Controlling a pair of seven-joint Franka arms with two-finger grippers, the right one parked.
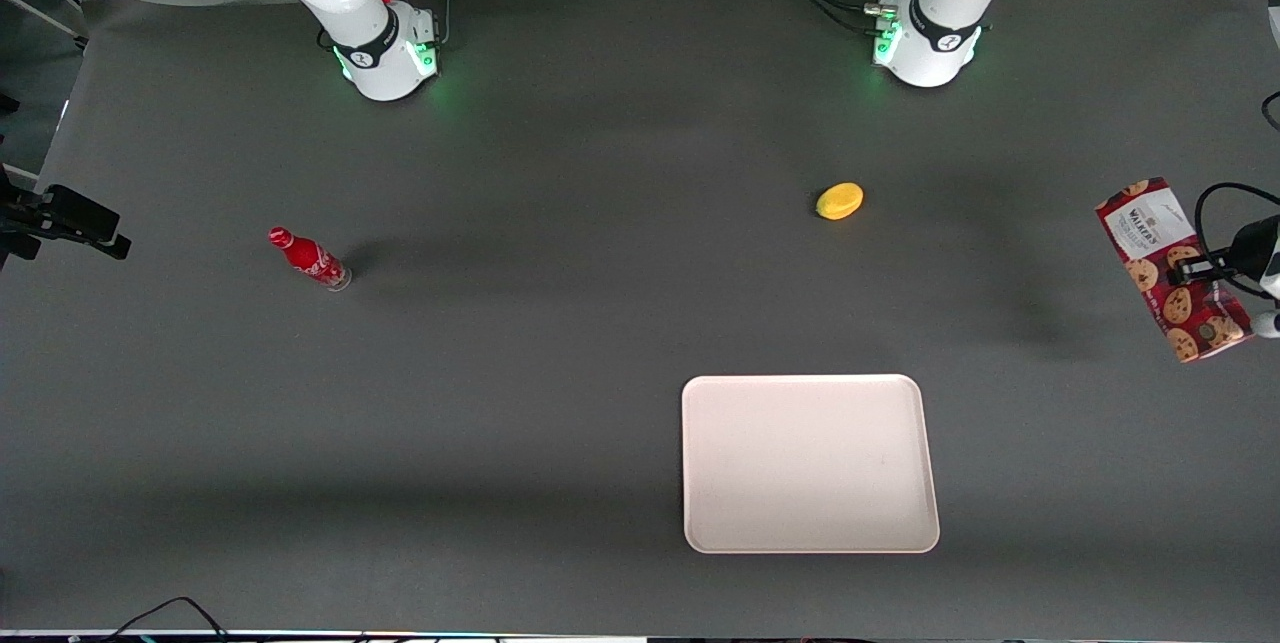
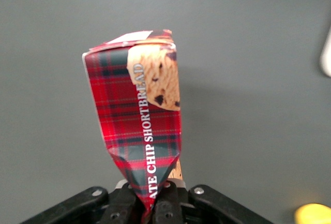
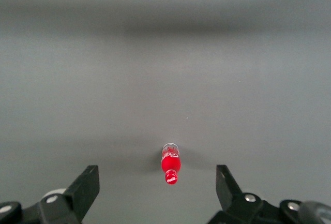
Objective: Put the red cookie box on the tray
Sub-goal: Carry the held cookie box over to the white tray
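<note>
Gripper [image 2: 152, 203] clamps red cookie box [image 2: 139, 115].

Jaws [image 1: 1215, 273] w/ red cookie box [image 1: 1165, 258]; bare mat to tray [image 1: 810, 533], lemon [image 1: 839, 201] off path.

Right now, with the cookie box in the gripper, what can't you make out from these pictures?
- The gripper: wrist view shows it pinching the cookie box, but the picture's edge cuts off the fingers' lower parts.
- Front view: the gripper sits at the picture's edge, toward the working arm's end of the table; most of the arm is out of frame.
- The tray: only a sliver in the wrist view.
- The bottle: label print too small.
</note>
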